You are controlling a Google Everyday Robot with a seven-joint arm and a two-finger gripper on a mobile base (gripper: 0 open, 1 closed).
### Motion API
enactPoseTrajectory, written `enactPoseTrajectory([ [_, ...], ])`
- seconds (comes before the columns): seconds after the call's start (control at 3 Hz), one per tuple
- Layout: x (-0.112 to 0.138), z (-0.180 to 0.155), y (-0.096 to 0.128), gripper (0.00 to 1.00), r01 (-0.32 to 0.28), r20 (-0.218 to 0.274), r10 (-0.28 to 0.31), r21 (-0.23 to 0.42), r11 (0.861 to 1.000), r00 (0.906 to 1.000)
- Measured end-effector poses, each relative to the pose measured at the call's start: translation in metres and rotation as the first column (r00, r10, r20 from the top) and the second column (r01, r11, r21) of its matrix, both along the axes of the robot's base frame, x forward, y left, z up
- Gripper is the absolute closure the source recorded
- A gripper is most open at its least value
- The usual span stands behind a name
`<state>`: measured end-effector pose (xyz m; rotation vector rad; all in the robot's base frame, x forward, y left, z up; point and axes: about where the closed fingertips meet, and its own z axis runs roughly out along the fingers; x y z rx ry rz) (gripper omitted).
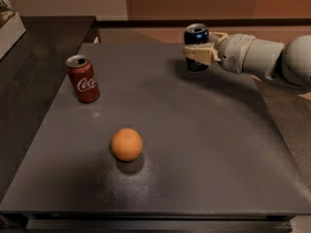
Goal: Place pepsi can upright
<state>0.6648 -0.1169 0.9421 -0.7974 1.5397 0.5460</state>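
Note:
The pepsi can (195,35) is dark navy blue with a silver top and stands upright near the far right part of the dark grey table (194,144). My gripper (199,53) reaches in from the right on a white arm and is shut on the can's middle, its pale fingers (196,55) wrapped across the can's front. The can's base is at or just above the table surface; I cannot tell whether it touches.
A red Coca-Cola can (83,78) stands upright at the left of the table. An orange (127,144) lies near the table's middle front. A dark counter (29,57) adjoins on the left, with a pale object (7,21) at its far left edge.

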Motion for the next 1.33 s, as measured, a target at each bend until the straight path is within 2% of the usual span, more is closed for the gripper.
enactPoseTrajectory([
  [0.33,0.005,-0.005,-0.003,1.0,0.027,-0.041,-0.025,0.043,0.999,0.9988],
  [0.67,0.009,-0.011,-0.004,1.0,0.028,-0.069,-0.02,0.116,0.993,0.9974],
  [1.0,0.009,-0.016,-0.004,1.0,0.016,-0.068,-0.006,0.148,0.989,0.9977],
  [1.33,0.011,-0.021,-0.006,0.82,0.018,-0.06,-0.008,0.164,0.986,0.9982],
])
